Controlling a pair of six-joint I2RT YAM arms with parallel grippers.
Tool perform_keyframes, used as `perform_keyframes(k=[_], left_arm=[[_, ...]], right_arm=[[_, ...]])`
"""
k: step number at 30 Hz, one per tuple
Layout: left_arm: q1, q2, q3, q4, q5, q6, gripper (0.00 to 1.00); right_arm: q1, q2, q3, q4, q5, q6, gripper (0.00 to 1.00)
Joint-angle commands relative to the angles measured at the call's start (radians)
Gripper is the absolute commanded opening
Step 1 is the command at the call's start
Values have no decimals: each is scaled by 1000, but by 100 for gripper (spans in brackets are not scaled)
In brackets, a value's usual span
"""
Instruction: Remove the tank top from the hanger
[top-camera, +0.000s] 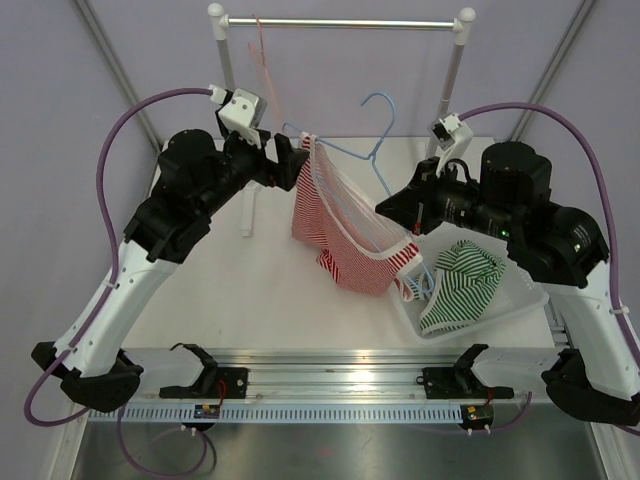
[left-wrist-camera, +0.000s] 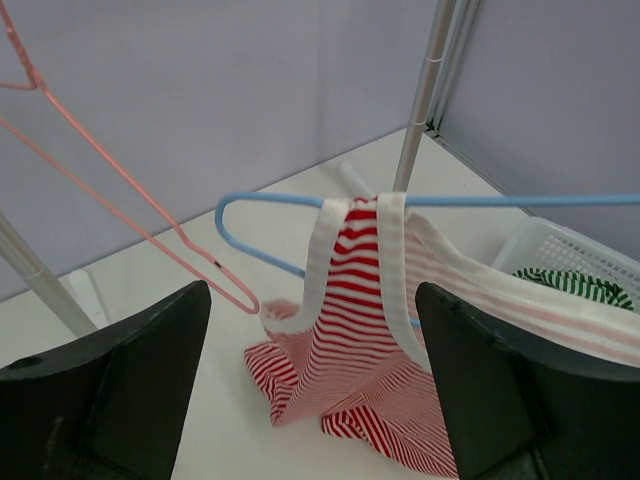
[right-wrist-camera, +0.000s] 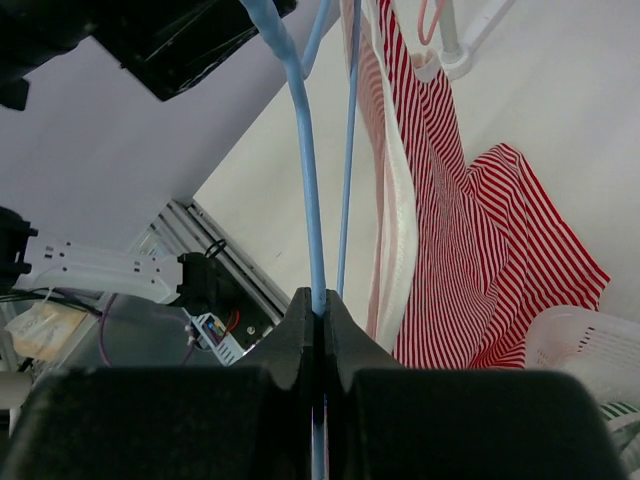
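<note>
The right wrist camera shows what the overhead view cannot. The right gripper is pinched tight on the wire of the blue hanger, with one strand running up out of its closed tips. The left wrist camera gives the other end. The left gripper has its fingers spread wide and clasps nothing. Between them in the picture sit the hanger's looped end and the red-striped tank top, one white-edged strap draped over the bar. I cannot tell whether the right-hand finger touches the cloth.

Only the overhead view shows the layout. The hanger is up in the air between the arms, its hook free and below the rack rail. The tank top's lower part hangs above the desk.

Bare desk lies to the left of the cloth and in front of it. On the right, the white basket holding a green-striped garment sits just beside the hem. A pink hanger hangs on the rail close behind the left gripper.

From above, the right gripper's tips are lost among wire and cloth. The basket is cut off in both wrist views.
</note>
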Motion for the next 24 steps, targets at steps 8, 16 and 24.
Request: perform_keyframes(k=[8, 16, 24], left_arm=[[-31, 37, -5, 116, 110, 12, 40], [-31, 35, 1, 85, -63, 1, 0], [-22, -31, -71, 39, -579, -100, 0]], right_arm=[[9, -74, -43, 92, -70, 8, 0], [9, -95, -114, 107, -16, -39, 0], [9, -228, -348, 251, -228, -202, 0]])
